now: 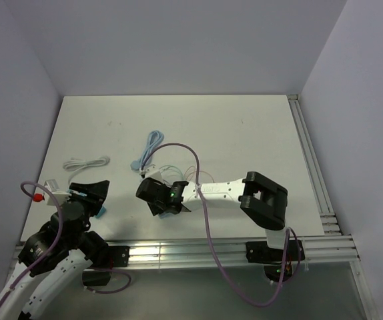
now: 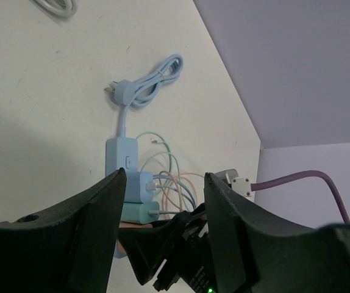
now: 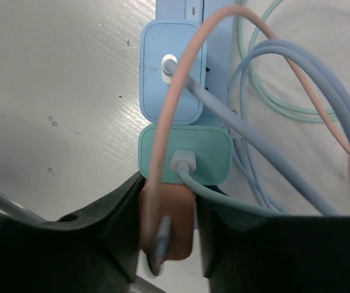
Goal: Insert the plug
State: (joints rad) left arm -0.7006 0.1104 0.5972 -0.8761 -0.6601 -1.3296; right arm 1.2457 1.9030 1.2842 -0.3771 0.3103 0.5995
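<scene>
A light blue power strip lies on the white table, with a blue adapter and a teal adapter plugged into it side by side. My right gripper is opening around an orange plug adapter, which sits at the strip's end right against the teal adapter. Its peach cable runs up over the other adapters. In the top view the right gripper covers the strip. My left gripper is open and empty at the near left, facing the strip from a distance.
The strip's coiled blue mains cable lies behind it. A coiled white cable lies at the left. Thin blue, green and peach cables loop to the right of the strip. An aluminium rail runs along the table's right edge.
</scene>
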